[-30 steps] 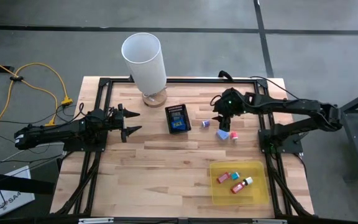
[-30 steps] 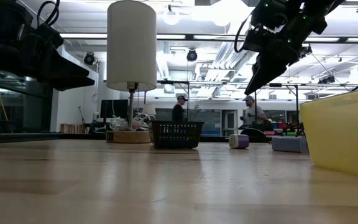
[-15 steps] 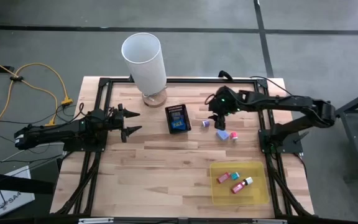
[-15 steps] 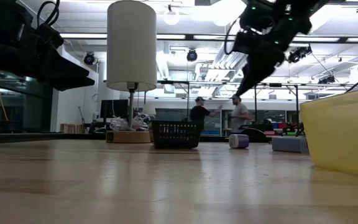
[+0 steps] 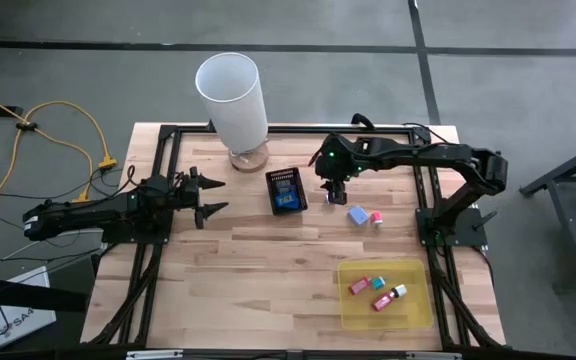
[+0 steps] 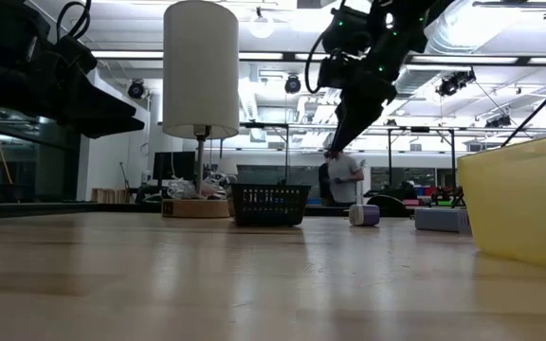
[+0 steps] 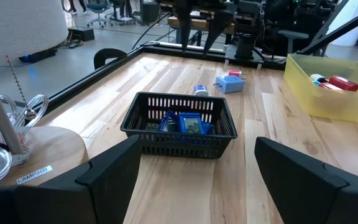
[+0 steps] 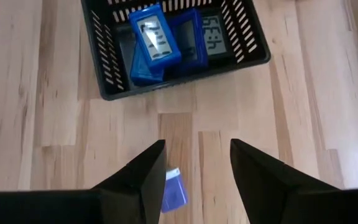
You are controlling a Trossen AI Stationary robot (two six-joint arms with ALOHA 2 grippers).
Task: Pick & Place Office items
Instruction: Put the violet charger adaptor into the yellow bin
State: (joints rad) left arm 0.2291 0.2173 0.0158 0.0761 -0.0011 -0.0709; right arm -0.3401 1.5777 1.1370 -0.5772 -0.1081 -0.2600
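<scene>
Right gripper (image 8: 194,180) poised above the small purple block (image 8: 174,194).
Its jaws stand spread, apparently empty; the black mesh basket (image 8: 253,53) lies just ahead. Left gripper (image 5: 211,197) waits wide open.

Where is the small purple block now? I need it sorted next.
In the high view, the small purple block lies on the table right of the black mesh basket, under the right gripper.

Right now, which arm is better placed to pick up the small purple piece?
The right. Its gripper hangs open right above the purple piece, while the left gripper waits beyond the mesh basket.
</scene>
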